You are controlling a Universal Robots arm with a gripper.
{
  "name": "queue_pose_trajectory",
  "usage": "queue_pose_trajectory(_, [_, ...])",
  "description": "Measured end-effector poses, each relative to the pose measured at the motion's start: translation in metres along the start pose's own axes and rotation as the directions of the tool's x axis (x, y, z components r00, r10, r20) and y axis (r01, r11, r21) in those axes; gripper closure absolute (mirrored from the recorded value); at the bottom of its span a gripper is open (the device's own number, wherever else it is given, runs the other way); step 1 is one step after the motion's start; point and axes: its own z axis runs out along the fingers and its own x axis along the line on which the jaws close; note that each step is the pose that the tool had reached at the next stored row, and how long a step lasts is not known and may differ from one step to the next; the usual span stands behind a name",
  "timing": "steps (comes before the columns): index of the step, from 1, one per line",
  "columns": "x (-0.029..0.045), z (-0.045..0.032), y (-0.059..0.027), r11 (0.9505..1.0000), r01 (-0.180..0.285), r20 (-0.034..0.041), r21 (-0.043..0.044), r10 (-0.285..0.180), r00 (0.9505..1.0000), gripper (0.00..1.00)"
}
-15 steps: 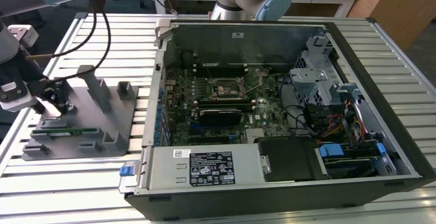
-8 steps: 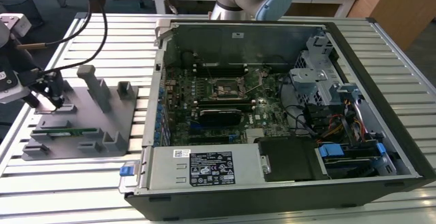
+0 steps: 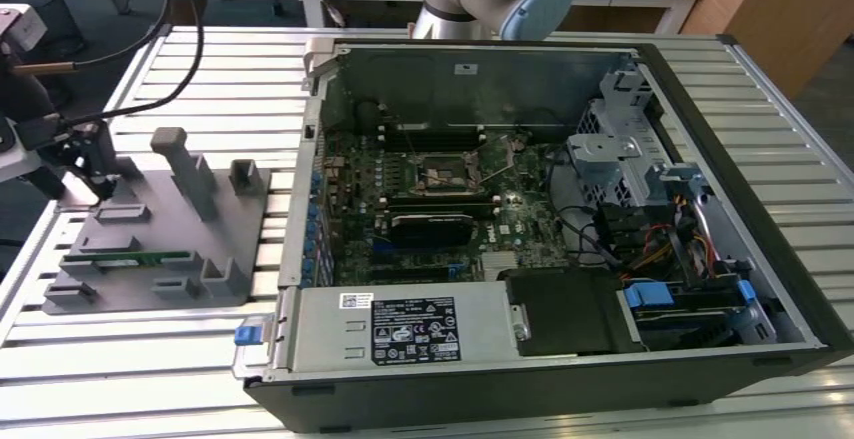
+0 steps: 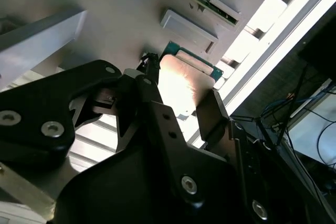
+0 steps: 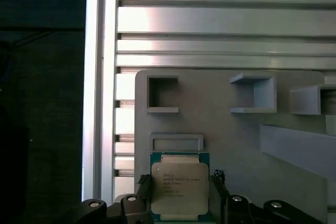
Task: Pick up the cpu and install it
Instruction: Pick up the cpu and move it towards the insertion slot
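Two fingers (image 5: pixel 143 186) of the spread claw (image 5: pixel 179 182) flank the cpu (image 5: pixel 179 187).

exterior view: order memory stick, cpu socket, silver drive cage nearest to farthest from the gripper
1. memory stick, on the gray fixture near the gripper, exterior view's left.
2. cpu socket, middle of the motherboard.
3. silver drive cage, toward the exterior view's right.
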Motion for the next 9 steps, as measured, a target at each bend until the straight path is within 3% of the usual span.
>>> queue_pose_trajectory(9, [-0.0001, -0.0102, 0.0004, 1.0000, 0.000, 0.0000, -0.0040, 0.000, 1.0000, 0.47])
